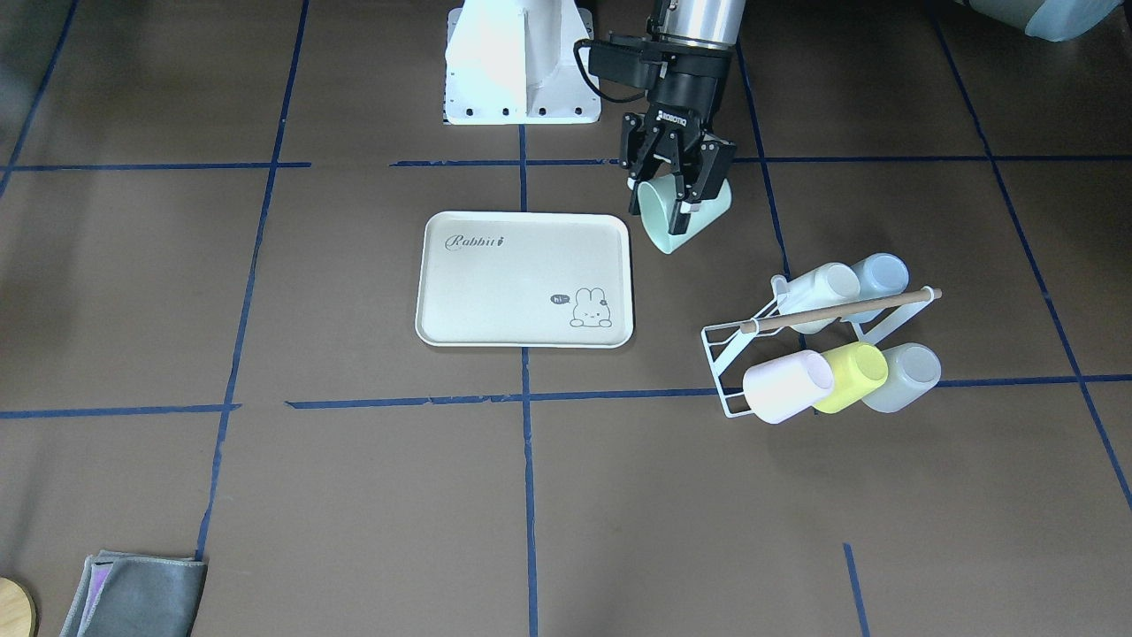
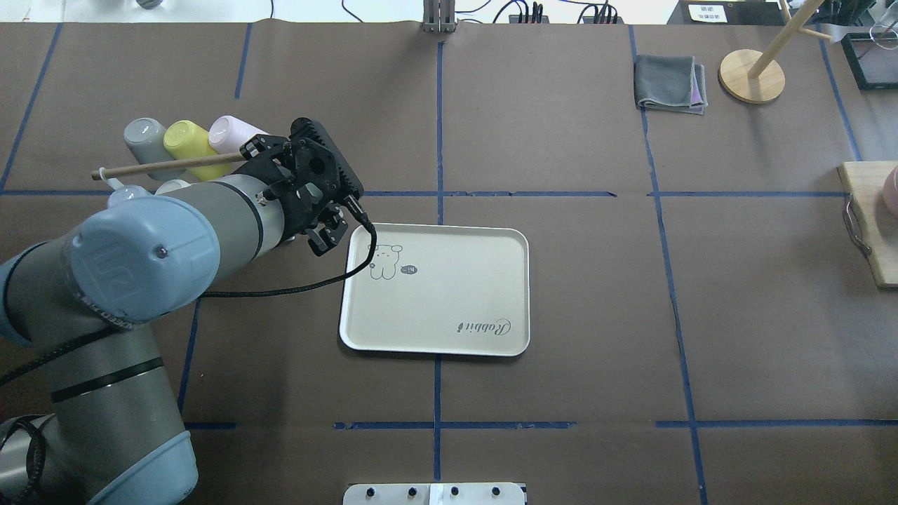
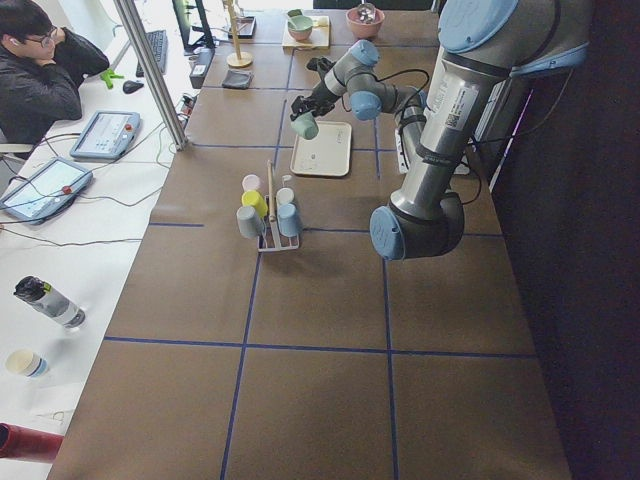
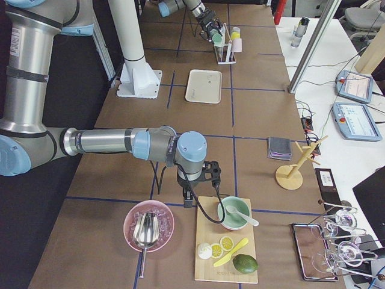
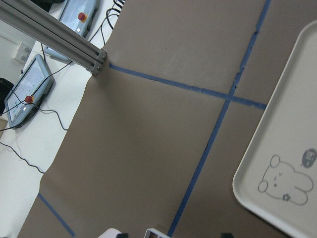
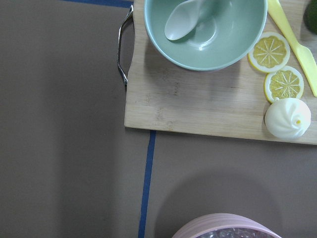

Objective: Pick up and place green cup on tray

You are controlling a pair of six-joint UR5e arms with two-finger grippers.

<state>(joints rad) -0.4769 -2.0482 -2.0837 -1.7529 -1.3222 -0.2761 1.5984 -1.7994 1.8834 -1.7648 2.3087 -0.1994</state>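
Left hand (image 1: 661, 209), clamped on green cup (image 1: 663, 234)

The green cup (image 1: 659, 228) looks like smooth, matt plastic; the tray (image 1: 522, 292) is smooth cream with a slight sheen. The table (image 1: 354, 495) is covered in matt brown paper, the rack (image 1: 715, 372) is white-coated wire with a bare wooden rod (image 1: 840, 310), and the cloth (image 1: 141, 597) is grey fabric.

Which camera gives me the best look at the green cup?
The front-facing view: the green cup shows large, tilted, held in the left claw near the tray. Overhead, the arm hides it; the side views show it small; the wrist views miss it.
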